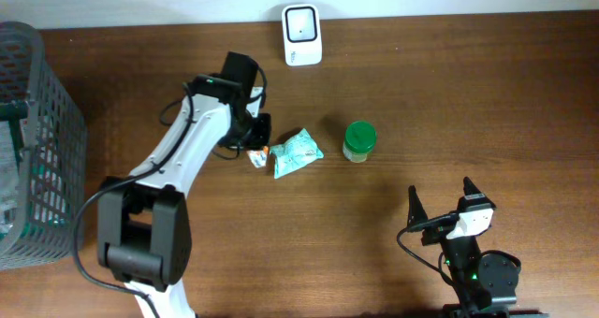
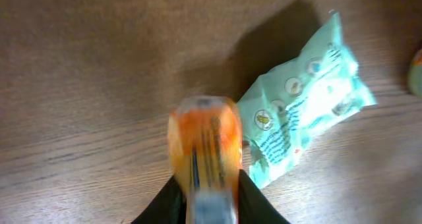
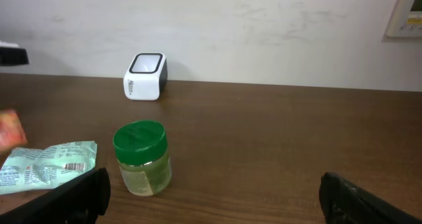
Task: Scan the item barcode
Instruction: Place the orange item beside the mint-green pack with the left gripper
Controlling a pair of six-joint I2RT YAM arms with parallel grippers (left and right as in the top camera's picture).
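Left end effector (image 1: 258, 142) is hanging low over the brown wooden surface (image 1: 449, 93), with a small orange, glossy, tube-like packet (image 2: 203, 148) sitting between its dark fingers (image 2: 258, 209). The fingers are flanking both sides of the packet. The wrist view is blurred, so I cannot tell whether they are clamping it or merely standing beside it.

Packet location: at the left end effector's tips, just beside the crumpled mint-green printed sachet (image 1: 298, 152) and well apart from the white box-shaped barcode scanner (image 1: 302, 35) at the far edge.

Right end effector (image 3: 214, 199) is idling near the front edge, fingers spread wide, carrying nothing. A green-lidded clear jar (image 3: 141, 158) is standing upright between it and the scanner.

Step in hand, as a judgement: handling of the orange packet above the surface, either taking hold or letting go, not the scan itself.

If the scan is yet to come, the next move is calling for a firm hold, a lift clear of the sachet, travel toward the scanner, and turning the barcode face to its window.

Orientation: the packet's long axis is running in line with the fingers, its rounded end pointing away from the wrist. Any barcode on it is too blurred to locate.
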